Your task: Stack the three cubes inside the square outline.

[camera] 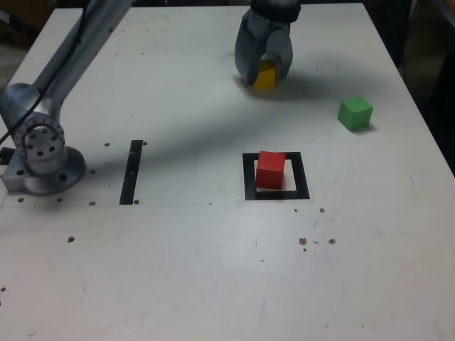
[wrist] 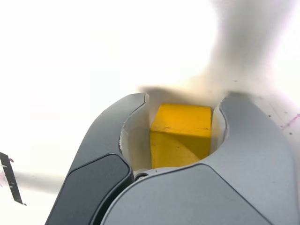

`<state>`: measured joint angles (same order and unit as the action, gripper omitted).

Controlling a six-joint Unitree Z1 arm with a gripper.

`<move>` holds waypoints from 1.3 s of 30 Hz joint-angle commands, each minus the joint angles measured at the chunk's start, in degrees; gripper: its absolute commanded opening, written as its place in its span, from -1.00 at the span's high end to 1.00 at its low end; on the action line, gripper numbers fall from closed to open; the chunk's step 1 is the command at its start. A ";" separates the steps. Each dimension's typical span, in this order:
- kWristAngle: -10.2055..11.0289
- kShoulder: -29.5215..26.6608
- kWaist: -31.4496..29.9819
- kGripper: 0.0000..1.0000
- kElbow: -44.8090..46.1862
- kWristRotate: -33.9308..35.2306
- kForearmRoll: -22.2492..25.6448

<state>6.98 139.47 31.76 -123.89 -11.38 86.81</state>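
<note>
Nearest the wrist camera, the grey two-fingered pincer [wrist: 184, 96] is closed on the solid yellow cube [wrist: 181, 136], between its fingers. In the exterior view, right of the pincer and nearer the camera, sits the plain green cube [camera: 355, 114]; the solid red cube [camera: 270, 170] lies nearer still, inside the thick black square outline [camera: 303, 175].

Arm [camera: 78, 57]: silver-grey tube, black cable [camera: 69, 53]; round base [camera: 51, 174] with dark bolt holes. Gripper [wrist: 183, 126]: matte grey, curved jaws, darker inset panel, pale, rough-edged inner faces.
</note>
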 commanded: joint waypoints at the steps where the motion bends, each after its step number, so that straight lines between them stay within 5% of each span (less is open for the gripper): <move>1: -0.11 0.58 -0.32 0.44 -0.27 -0.35 0.33; 12: 3.76 -3.66 -2.41 0.69 0.22 -2.92 2.34; 23: 5.32 -18.86 -13.67 0.69 8.76 -0.39 4.04; 39: 1.13 -25.37 -41.91 0.69 17.56 18.18 3.67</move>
<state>8.72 113.74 -7.69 -105.99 6.34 90.31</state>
